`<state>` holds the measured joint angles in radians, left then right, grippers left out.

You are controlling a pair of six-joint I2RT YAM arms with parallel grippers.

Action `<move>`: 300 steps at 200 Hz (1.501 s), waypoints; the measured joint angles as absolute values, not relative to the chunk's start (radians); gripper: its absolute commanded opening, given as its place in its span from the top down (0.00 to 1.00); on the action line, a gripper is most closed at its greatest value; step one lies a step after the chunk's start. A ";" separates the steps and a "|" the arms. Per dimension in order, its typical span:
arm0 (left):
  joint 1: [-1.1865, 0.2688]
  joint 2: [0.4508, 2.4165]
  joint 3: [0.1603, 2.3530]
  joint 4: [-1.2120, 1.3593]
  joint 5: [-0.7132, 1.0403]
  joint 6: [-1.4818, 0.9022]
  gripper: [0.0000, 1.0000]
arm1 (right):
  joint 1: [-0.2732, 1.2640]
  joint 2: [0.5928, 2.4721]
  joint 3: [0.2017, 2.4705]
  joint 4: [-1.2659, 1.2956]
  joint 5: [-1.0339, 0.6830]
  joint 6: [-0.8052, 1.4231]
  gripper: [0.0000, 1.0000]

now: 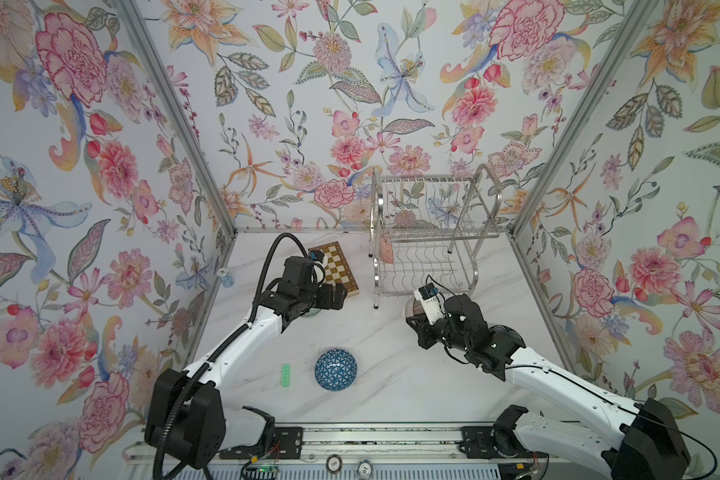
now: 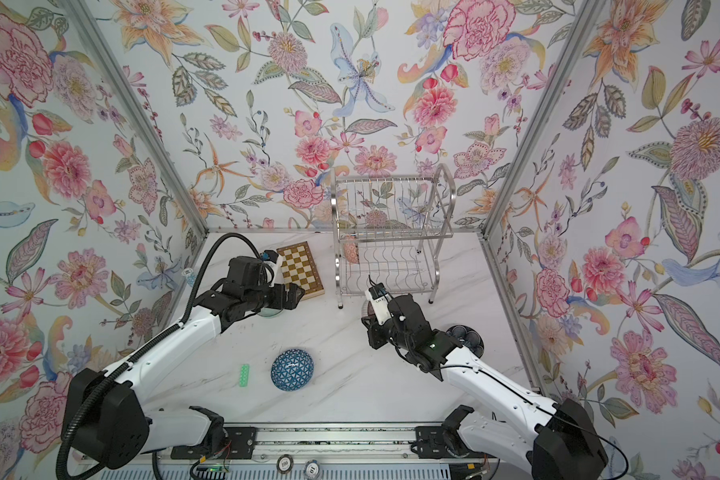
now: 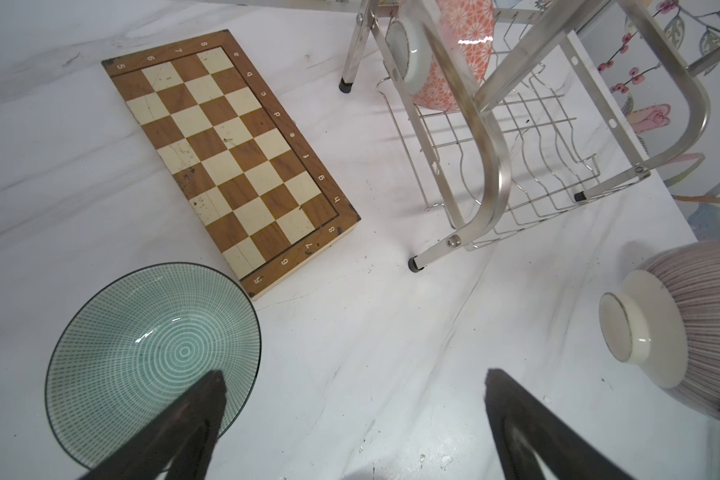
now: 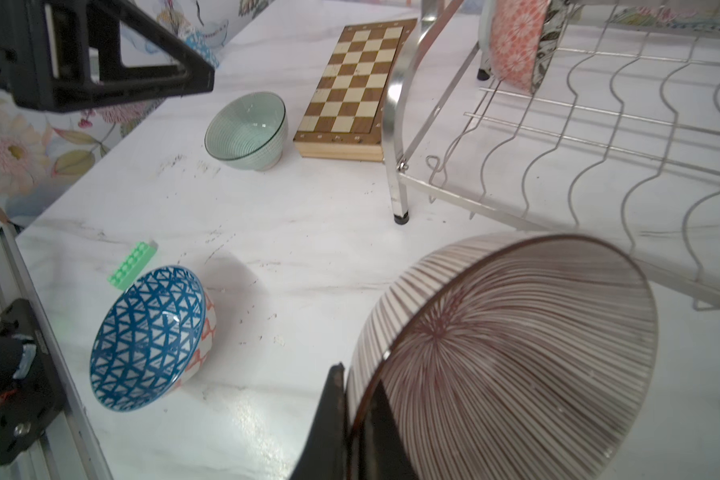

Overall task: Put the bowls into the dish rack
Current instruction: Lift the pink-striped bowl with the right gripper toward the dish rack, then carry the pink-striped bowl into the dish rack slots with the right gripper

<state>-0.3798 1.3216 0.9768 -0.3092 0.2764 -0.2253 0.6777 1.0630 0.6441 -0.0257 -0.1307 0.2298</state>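
Striped bowl gripped, rack shelf next

Right pincer (image 4: 360, 399) was clenched on the rim of the striped bowl (image 4: 516, 353), one finger inside and one outside. The bowl was tipped on its side, just in front of the dish rack (image 3: 493, 166). Whether it was clear of the tabletop (image 1: 391, 374) I could not tell for certain.

Rack's lower shelf held one bowl, red-latticed (image 3: 454, 62), standing on edge at the far end. The wavy wires nearer the arm looked bare.

Left pincer (image 3: 354, 395) was released, jaws spread wide, hovering above the mint bowl (image 3: 154, 353). That bowl sat upright on the tabletop beside the chessboard (image 3: 229, 158). The blue bowl (image 1: 335, 370) sat upright near the front edge, well apart from the rack, with a green brick (image 1: 285, 375) beside it.

Judgement on doing this step well:
- Keep the bowl on edge and match its tilt to the dips in the shelf wires.
- Bring it in over the shelf's front rail and between the two tiers, well away from the curved tube leg.
- Choose a slot apart from the latticed bowl, so the two rims do not knock.
- Lower until the rim settles into a dip and the wires carry the weight, then let go.
- A one-sided rim grip could let the bowl swing, so slow travel seems wise.
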 measured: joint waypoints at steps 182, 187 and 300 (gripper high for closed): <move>-0.380 1.296 0.963 -0.276 0.363 -0.206 0.01 | 0.512 1.315 0.456 0.987 0.010 0.892 1.00; -0.380 1.297 0.963 -0.276 0.363 -0.205 0.01 | 0.507 1.329 0.457 1.005 0.013 0.908 1.00; -0.380 1.297 0.927 -0.249 0.347 -0.155 0.01 | 0.364 1.739 0.705 1.235 -0.222 1.216 0.99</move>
